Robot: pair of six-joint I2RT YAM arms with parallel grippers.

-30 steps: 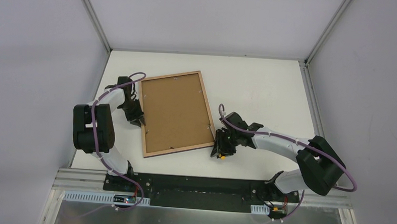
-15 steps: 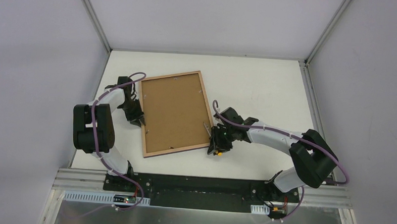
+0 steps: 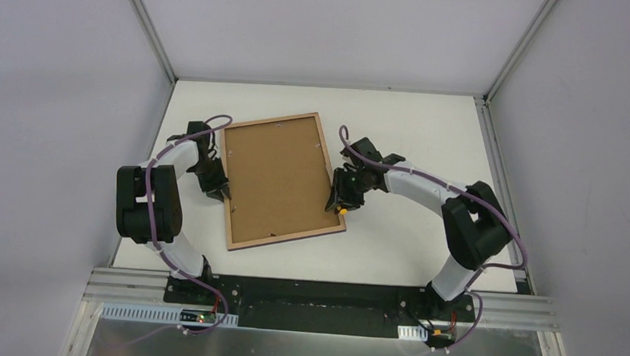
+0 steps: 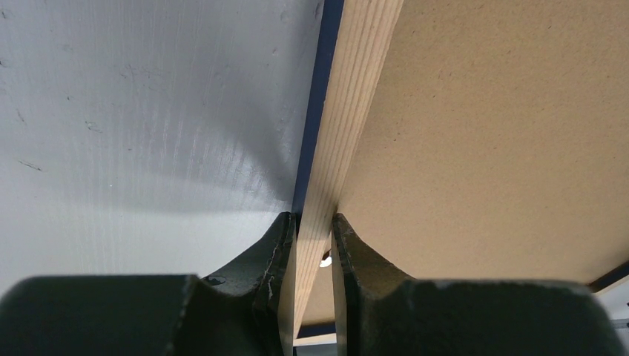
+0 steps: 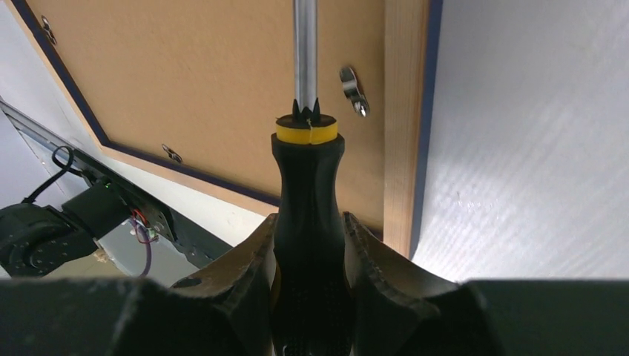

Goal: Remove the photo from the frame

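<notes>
Top external: where are we seeing the frame point(image 3: 272, 121)?

We are seeing it lying back up on the table point(image 3: 410, 126), tilted, its brown board point(image 3: 278, 176) facing us; the photo is not showing.

And what are we gripping?

Left wrist: the left gripper point(image 4: 311, 220) is pinching the frame's left rail, jaws narrow. Right wrist: the right gripper point(image 5: 309, 222) is clasping a screwdriver point(image 5: 308, 170), its shaft reaching over the board beside a metal clip point(image 5: 354, 89).
</notes>
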